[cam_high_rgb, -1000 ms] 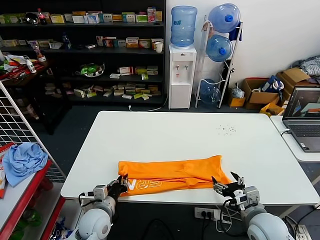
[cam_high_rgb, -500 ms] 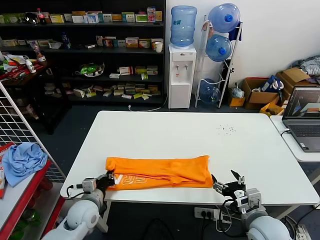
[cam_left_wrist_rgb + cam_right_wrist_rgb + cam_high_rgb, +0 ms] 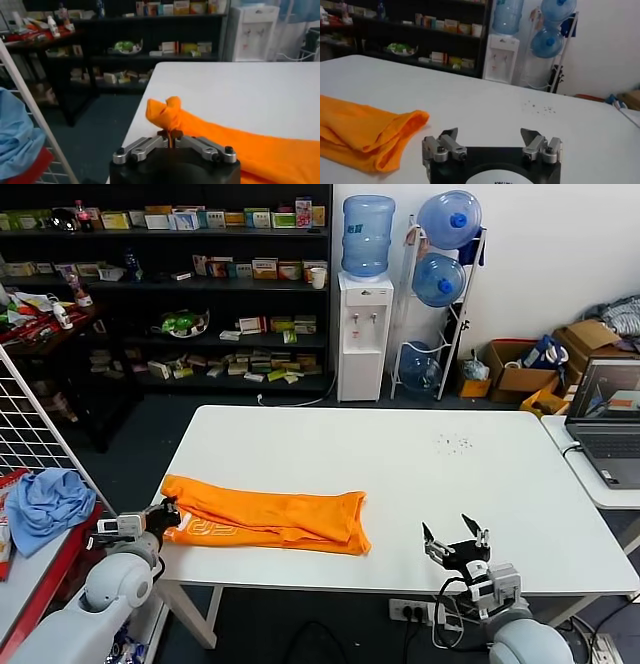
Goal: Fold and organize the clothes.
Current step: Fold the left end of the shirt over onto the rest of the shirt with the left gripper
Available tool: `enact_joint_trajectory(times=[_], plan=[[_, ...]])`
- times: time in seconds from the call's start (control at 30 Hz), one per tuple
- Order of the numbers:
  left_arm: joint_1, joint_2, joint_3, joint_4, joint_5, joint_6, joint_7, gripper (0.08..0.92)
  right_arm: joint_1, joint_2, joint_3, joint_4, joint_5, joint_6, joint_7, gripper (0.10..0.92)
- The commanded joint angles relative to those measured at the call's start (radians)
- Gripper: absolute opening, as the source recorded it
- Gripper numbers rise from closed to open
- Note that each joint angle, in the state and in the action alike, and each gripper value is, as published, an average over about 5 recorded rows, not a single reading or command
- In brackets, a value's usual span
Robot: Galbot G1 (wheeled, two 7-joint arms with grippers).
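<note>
A: Where is the shirt (image 3: pixel 268 520) lying?

B: On the white counter (image 3: pixel 400 474), folded into a long orange band along the near edge, out at about eight o'clock from the counter's middle. It runs from the counter's left edge toward the centre, and its free end stops short of the middle of the near edge. White lettering shows on the strip nearest the robot.

A: Who has hold of it?

B: The left claw (image 3: pixel 160 517). It sits at the nine o'clock end of the band, right at the counter's left edge, and its fingers are pinched together on a bunched corner of the shirt (image 3: pixel 172 118). In the left wrist view that corner stands up in a small orange peak just above the claw (image 3: pixel 171 138), with the rest of the cloth trailing away across the counter.

A: And the other arm?

B: The right claw (image 3: pixel 456 542) is at about five o'clock from the counter's middle, just at the near edge, well apart from the shirt. Its fingers are spread wide with nothing between them; the right wrist view shows the two tips (image 3: pixel 449 135) apart over bare counter (image 3: pixel 520 120), and the shirt's rounded free end (image 3: pixel 370 131) lies off to one side, not touching.

A: Anything else nearby?

B: A light blue cloth (image 3: pixel 45 504) lies on a red shelf beside the counter, past the left claw at nine o'clock. A laptop (image 3: pixel 608 424) stands open on another surface at three o'clock, and a water dispenser (image 3: pixel 362 324) stands against the wall at twelve.
</note>
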Motion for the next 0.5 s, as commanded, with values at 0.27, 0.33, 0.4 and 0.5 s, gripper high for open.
enact_joint_trajectory(times=[0.27, 0.33, 0.4, 0.5], plan=[[-0.023, -0.162, 0.217, -0.280, -0.085, 0.039, -0.087, 0.123, -0.016, 0.081, 0.024, -0.047, -0.106, 0.101, -0.004, 0.823], [-0.042, -0.197, 0.259, -0.263, -0.081, 0.039, -0.095, 0.123, -0.017, 0.087, 0.029, -0.049, -0.106, 0.100, -0.003, 0.823], [-0.060, -0.231, 0.293, -0.240, -0.071, 0.038, -0.098, 0.123, -0.016, 0.092, 0.032, -0.051, -0.107, 0.098, -0.001, 0.823], [-0.088, -0.286, 0.328, -0.201, -0.056, 0.035, -0.103, 0.123, -0.016, 0.098, 0.037, -0.051, -0.109, 0.096, 0.001, 0.823]])
